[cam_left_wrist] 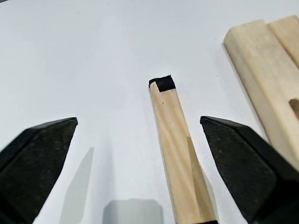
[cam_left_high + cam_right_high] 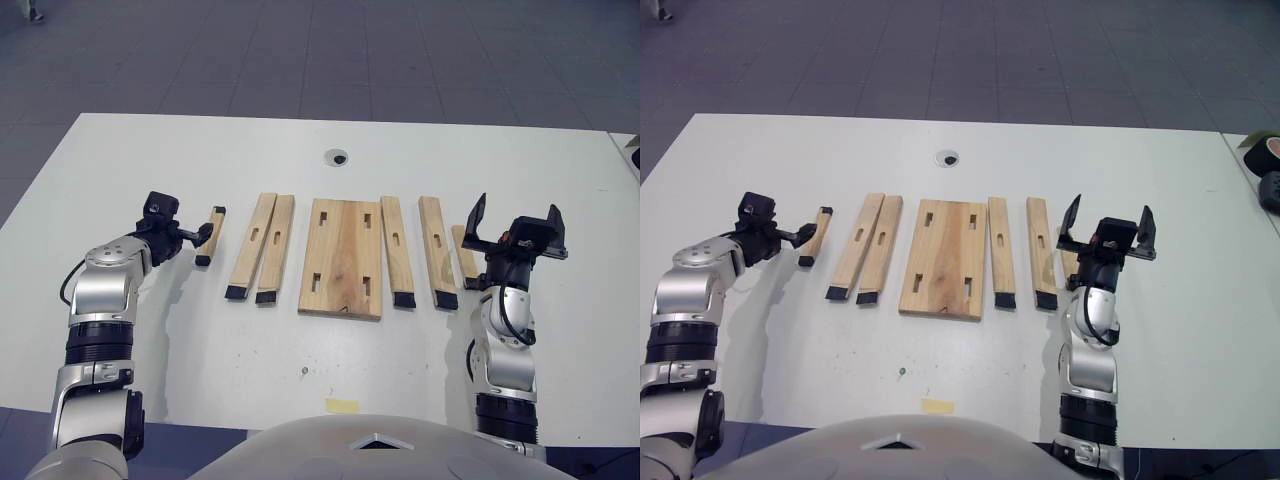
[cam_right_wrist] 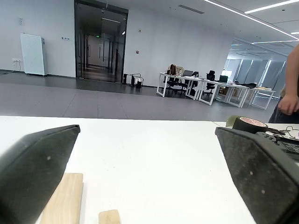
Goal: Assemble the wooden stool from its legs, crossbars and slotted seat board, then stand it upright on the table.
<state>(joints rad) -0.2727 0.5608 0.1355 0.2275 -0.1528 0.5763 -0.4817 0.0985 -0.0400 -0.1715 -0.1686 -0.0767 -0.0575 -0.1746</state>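
On smooth white table [image 2: 150, 160], flat slotted seat board [image 2: 341, 257], black-tipped legs [image 2: 252, 245]

The white desk [image 2: 150, 150] carries one pale rectangular wooden seat board [image 2: 342, 257] cut with four slots. There are four long pale wooden legs with black end caps: outer leg [image 2: 250, 246] and inner leg [image 2: 276, 248] at the board's 9 o'clock, inner leg [image 2: 397, 250] and outer leg [image 2: 437, 250] at its 3 o'clock. There are two short wooden crossbars, one crossbar [image 2: 211, 235] farther out at 9 o'clock and one crossbar [image 2: 466, 262] farther out at 3 o'clock. One small round dark grommet [image 2: 337, 156] sits at 12 o'clock, and one yellow scrap of tape [image 2: 342, 406] at 6 o'clock.
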